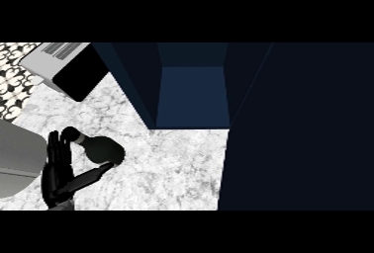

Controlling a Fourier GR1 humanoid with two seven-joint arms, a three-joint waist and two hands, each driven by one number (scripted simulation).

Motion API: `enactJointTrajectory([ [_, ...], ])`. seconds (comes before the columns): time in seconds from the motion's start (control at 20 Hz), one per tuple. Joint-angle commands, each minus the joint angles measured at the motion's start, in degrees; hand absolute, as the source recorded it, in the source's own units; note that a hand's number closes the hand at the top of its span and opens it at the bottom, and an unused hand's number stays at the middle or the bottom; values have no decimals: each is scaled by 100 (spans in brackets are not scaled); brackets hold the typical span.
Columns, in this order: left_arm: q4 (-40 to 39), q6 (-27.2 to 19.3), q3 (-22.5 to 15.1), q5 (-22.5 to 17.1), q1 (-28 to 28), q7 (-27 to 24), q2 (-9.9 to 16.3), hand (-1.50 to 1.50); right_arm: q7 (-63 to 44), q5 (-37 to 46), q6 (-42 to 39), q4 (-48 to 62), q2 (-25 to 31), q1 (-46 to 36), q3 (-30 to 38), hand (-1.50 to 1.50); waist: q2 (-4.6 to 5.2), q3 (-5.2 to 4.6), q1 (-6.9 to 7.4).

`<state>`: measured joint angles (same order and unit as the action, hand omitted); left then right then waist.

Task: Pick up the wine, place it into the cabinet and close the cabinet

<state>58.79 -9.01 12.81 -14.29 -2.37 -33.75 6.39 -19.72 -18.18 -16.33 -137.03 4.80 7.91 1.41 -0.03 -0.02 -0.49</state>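
The wine bottle point(102, 150) is dark and sits on the white marble counter point(168, 168), its neck point(70, 132) pointing to the upper left. My left hand point(58, 170) shows at the lower left with straight fingers up. It is open, the bottle just right of its fingers and above its thumb. The navy cabinet point(191, 94) stands open at the top centre, and its inside shows nothing stored. Its dark door point(300, 128) swings out and fills the right of the view. My right hand does not show.
A white appliance with a black front point(64, 66) stands at the upper left, beside a patterned tile wall point(15, 74). A grey rounded object point(16, 158) fills the left edge. The cabinet door hides the counter's right side.
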Motion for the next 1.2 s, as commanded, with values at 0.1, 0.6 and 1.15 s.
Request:
enactJointTrajectory([
  [0.1,-1036,251,164,-45,-507,-387,102,-150,-188,-294,-30,-801,-32,396,16,-150,0,0,-2],
  [0.6,-2073,974,354,-442,-1170,-688,-106,150,-482,-800,134,-424,334,-329,537,-150,5,-2,4],
  [1.15,-3719,1032,261,73,-1765,-2035,-25,150,-521,-335,289,-577,2,-227,7,-150,16,-6,-25],
])
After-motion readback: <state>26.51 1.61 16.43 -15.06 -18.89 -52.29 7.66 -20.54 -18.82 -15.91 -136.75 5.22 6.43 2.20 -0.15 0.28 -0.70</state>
